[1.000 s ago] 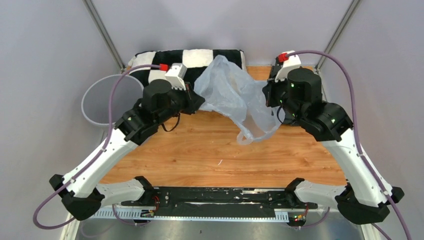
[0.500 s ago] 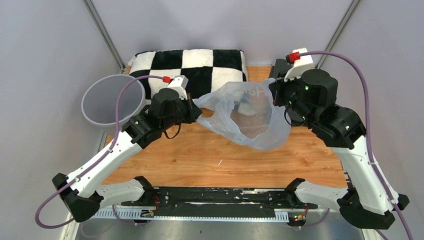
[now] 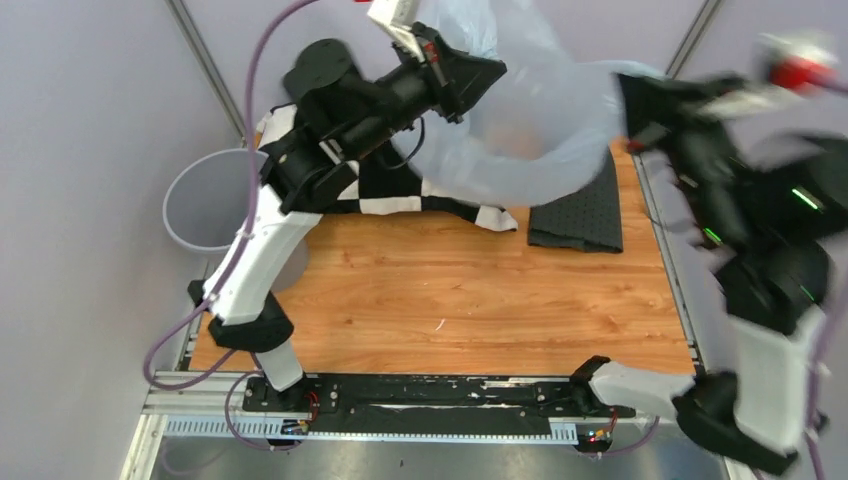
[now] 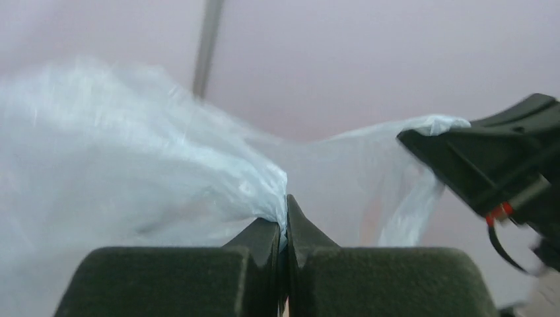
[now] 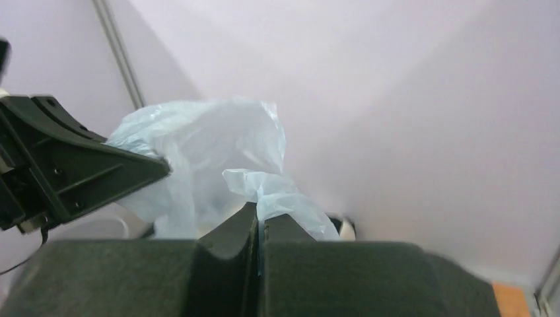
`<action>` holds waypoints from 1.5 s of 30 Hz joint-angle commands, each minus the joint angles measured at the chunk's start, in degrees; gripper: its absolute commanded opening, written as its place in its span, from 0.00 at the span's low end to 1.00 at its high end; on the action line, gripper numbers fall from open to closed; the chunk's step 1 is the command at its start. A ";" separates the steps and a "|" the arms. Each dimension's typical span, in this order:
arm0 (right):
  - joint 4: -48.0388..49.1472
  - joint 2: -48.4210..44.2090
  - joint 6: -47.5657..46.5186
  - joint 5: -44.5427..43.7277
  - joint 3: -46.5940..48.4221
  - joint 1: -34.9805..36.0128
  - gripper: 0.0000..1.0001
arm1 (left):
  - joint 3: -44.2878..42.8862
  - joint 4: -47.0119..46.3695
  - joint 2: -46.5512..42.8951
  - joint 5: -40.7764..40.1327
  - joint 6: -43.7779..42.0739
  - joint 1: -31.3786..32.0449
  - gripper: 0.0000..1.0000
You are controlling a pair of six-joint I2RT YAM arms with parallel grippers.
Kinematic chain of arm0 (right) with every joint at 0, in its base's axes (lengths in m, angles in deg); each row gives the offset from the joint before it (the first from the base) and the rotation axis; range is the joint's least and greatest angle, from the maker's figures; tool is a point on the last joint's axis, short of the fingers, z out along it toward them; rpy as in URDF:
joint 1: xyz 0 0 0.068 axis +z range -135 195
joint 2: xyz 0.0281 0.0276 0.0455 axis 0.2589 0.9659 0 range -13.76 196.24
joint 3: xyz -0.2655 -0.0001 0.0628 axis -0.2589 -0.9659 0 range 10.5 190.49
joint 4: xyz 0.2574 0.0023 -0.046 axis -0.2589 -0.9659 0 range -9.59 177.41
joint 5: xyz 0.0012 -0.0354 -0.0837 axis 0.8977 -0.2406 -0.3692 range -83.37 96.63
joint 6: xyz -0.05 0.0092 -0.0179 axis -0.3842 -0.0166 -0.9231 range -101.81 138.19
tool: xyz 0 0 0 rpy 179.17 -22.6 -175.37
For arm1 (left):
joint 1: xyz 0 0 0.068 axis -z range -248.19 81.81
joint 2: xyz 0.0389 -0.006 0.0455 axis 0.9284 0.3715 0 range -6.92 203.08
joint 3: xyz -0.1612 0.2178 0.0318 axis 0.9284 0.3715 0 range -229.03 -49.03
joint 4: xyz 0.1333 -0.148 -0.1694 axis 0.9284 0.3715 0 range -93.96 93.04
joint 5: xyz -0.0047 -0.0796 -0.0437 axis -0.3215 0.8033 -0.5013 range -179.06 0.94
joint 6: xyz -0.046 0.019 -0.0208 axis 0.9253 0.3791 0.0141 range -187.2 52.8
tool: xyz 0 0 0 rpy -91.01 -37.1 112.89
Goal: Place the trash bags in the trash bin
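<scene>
The pale blue translucent trash bag hangs high above the back of the table, stretched open between both grippers. My left gripper is shut on the bag's left edge; in the left wrist view the film is pinched between the jaws of the left gripper. My right gripper, blurred, is shut on the bag's right edge, and a fold of bag rises from the right gripper. The grey trash bin stands off the table's left edge, below and left of the bag.
A black-and-white checkered pillow lies at the back of the wooden table, partly under the left arm. A dark grey textured mat lies at the back right. Slanted frame poles stand at both back corners.
Both arms have swung up high, lifting the bag off the table and bringing its held edges slightly closer together. The dark mat is now uncovered. The right arm is blurred with motion.
</scene>
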 commanded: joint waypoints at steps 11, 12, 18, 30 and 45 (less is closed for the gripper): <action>9.83 -14.58 7.34 -1.13 -48.56 -0.55 0.00 | 34.78 3.91 -8.88 -10.40 0.74 -5.12 0.00; 6.82 -12.26 10.14 2.58 -51.20 -0.41 0.00 | 40.47 3.93 -9.68 -8.31 1.77 -5.64 0.00; 1.31 -14.18 11.28 -0.63 -53.36 12.82 0.00 | 63.68 -3.48 -28.16 -7.21 -0.02 -3.17 0.00; 0.19 -19.51 -0.06 -11.26 -30.58 17.04 0.00 | 48.91 0.08 -38.70 -12.31 -1.74 -0.81 0.00; 2.86 -17.28 -10.49 -33.88 -26.88 16.87 0.00 | 35.72 2.04 -23.11 -1.90 -4.87 9.13 0.00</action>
